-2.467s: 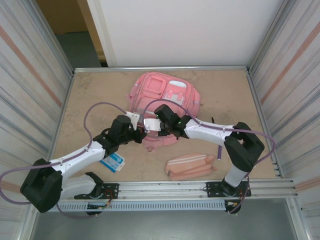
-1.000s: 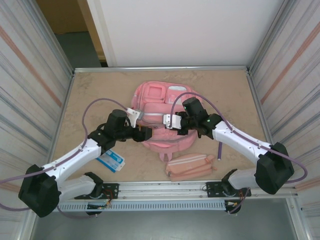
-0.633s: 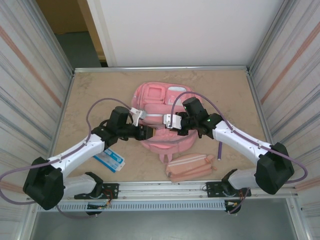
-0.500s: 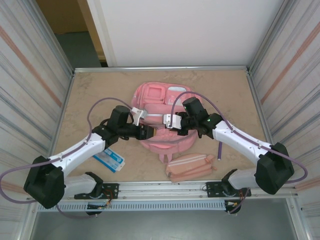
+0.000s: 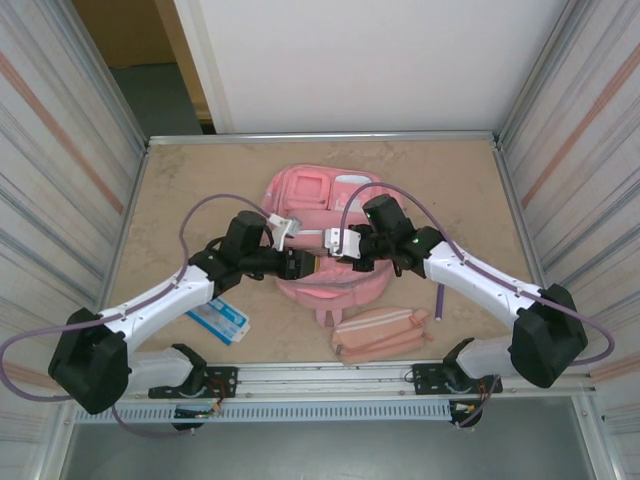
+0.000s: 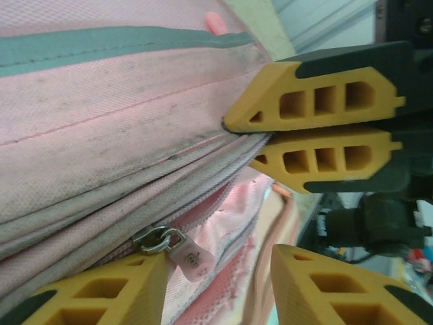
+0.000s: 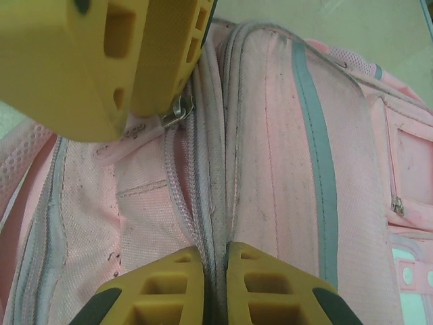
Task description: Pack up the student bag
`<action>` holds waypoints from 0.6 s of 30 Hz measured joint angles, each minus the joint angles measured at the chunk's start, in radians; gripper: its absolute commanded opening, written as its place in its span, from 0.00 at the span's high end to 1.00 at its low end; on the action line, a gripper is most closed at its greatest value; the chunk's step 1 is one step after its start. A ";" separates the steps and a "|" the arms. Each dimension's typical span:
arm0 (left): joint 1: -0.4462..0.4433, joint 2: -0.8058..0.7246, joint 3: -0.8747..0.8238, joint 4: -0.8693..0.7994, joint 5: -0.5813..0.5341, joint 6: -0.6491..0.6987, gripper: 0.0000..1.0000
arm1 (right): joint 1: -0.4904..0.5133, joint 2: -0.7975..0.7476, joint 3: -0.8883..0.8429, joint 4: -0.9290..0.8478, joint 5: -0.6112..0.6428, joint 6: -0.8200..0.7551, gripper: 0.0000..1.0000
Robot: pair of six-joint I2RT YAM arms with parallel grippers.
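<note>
The bag (image 5: 305,190) lies in the middle of the table (image 5: 200,180), toward its far edge. My right gripper (image 7: 215,249) is clenched on its piped seam, pulling the soft, grubby pink weave taut. My left gripper (image 6: 218,261) stands released, jaws either side of the small metal zip pull (image 6: 179,247). I should close squarely on that tab, then draw along the teeth.

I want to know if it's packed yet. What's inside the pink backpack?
Only the outside of the backpack shows; the fabric hides whatever is inside. The right gripper pinches a fold beside the zipper.
</note>
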State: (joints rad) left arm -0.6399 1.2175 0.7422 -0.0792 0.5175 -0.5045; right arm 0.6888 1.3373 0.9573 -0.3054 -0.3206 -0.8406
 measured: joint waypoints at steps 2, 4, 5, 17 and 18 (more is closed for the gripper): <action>-0.029 0.000 0.000 -0.008 -0.067 -0.010 0.54 | 0.011 0.005 0.000 0.004 0.018 0.004 1.00; -0.050 0.001 0.002 -0.022 -0.120 -0.024 0.54 | 0.027 0.009 0.000 0.007 0.043 0.015 1.00; -0.061 0.003 0.006 -0.031 -0.150 -0.033 0.54 | 0.037 0.012 0.000 0.011 0.058 0.021 1.00; -0.110 0.036 0.030 -0.092 -0.408 -0.148 0.77 | 0.106 0.030 0.012 0.057 0.148 0.048 1.00; -0.105 0.036 0.030 -0.092 -0.407 -0.145 0.81 | 0.106 0.024 0.008 0.062 0.148 0.048 1.00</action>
State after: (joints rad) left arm -0.7452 1.2537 0.7719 -0.1715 0.1101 -0.6495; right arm 0.7944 1.3617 0.9649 -0.2432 -0.1722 -0.7929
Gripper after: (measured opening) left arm 0.241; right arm 0.094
